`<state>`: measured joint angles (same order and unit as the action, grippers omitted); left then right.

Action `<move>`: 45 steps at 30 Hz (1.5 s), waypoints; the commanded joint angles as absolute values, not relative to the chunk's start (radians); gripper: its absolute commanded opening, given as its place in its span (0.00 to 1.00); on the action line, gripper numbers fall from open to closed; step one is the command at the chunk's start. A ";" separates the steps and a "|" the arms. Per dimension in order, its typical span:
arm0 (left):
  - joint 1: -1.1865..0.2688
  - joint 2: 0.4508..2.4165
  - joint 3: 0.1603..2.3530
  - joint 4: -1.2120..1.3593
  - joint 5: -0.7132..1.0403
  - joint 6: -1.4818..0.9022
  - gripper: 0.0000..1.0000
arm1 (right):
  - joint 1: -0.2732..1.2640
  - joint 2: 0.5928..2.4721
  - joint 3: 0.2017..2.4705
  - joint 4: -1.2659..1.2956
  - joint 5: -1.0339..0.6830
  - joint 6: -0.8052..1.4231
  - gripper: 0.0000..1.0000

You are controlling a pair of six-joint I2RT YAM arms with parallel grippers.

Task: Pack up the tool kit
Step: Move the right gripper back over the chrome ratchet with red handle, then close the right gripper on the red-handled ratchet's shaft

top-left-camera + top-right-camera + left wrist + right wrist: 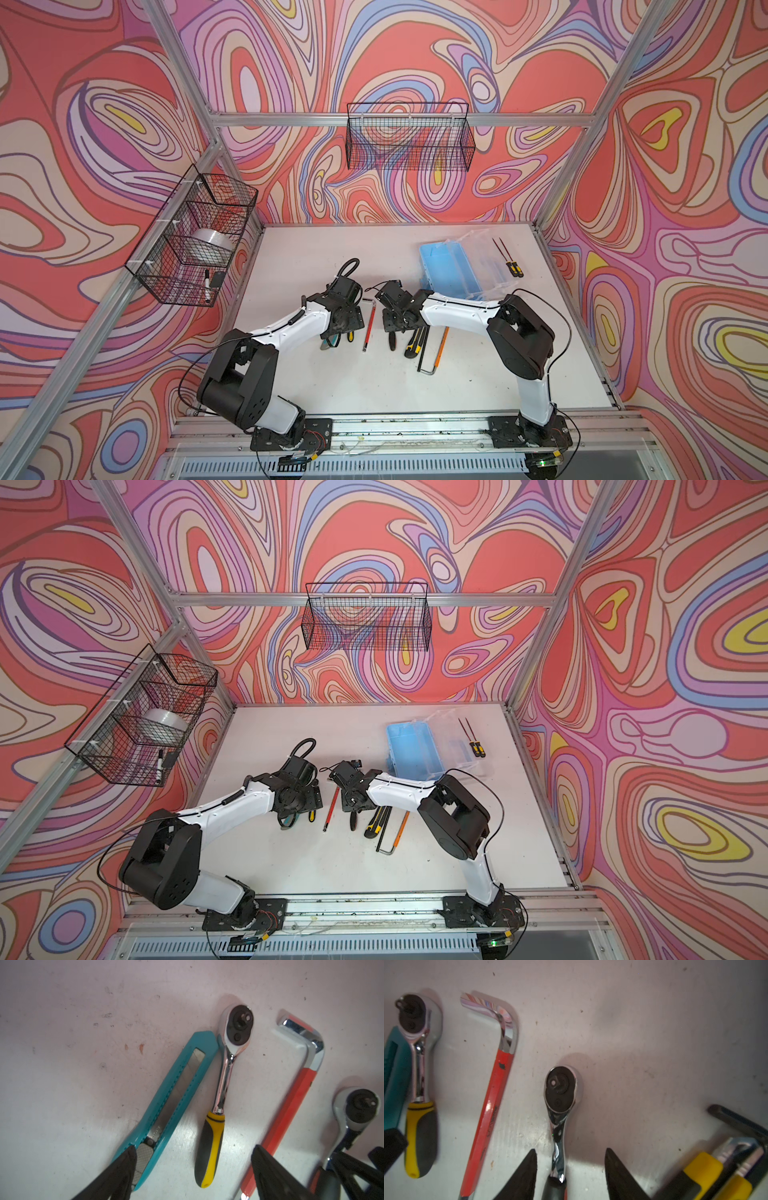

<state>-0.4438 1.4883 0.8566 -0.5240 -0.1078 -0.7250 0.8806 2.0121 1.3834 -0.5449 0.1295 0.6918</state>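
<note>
Right gripper (570, 1150), fingers apart, straddles a stiff, probably slippery chrome ratchet (560, 1088) (its dark handle (553, 1189) looks surer); left gripper (194, 1147) gapes wide.

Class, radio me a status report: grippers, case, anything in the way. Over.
Left gripper open astride yellow ratchet. Right gripper open astride second ratchet. Case open, looks empty. Red hex key lies between ratchets.

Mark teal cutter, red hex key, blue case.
teal cutter (170, 1101): left wrist view, blade slot mid-body.
red hex key (489, 1115): right wrist view, red shaft.
blue case (449, 270): in a top view, bare floor.
</note>
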 commanded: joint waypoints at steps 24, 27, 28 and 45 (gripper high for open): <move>-0.437 1.454 0.831 -0.546 -0.127 -0.712 0.87 | 0.830 2.062 1.313 -0.523 0.123 0.595 0.04; -0.437 1.455 0.826 -0.533 -0.118 -0.716 0.87 | 0.826 2.047 1.301 -0.495 0.101 0.574 0.00; -0.437 1.457 0.824 -0.529 -0.112 -0.718 0.87 | 0.827 2.042 1.299 -0.488 0.093 0.572 0.00; -0.438 1.522 0.849 -0.503 -0.058 -0.702 0.82 | 0.809 1.894 1.438 -0.563 0.089 0.494 0.00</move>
<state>-0.4438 1.5085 0.8413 -0.5045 -0.0658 -0.7074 0.8227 1.9690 1.3907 -0.5446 0.0879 0.5201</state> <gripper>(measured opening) 0.821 0.111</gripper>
